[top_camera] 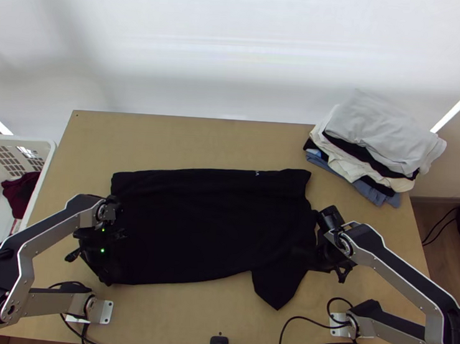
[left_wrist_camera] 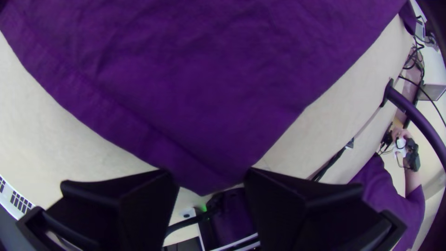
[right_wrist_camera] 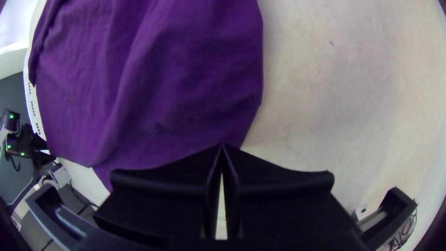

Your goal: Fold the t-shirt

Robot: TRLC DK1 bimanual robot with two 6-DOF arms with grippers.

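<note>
The black t-shirt (top_camera: 208, 227) lies broadly spread across the table, its far edge nearly straight and a pointed flap of cloth jutting toward the near edge. Over its left end is my left gripper (top_camera: 97, 245). In the left wrist view a corner of the t-shirt (left_wrist_camera: 218, 102) lies between the separated fingers of this gripper (left_wrist_camera: 211, 179). At the shirt's right end is my right gripper (top_camera: 334, 253). The right wrist view has that gripper (right_wrist_camera: 223, 148) with its fingertips together at the edge of the t-shirt (right_wrist_camera: 162, 79); whether cloth is pinched there is unclear.
A stack of folded clothes (top_camera: 381, 144) stands at the table's far right corner. Beside the left edge is a white basket (top_camera: 47, 154) with dark red cloth. Cables (top_camera: 289, 325) run along the near edge. Bare tabletop (top_camera: 200, 142) extends beyond the shirt.
</note>
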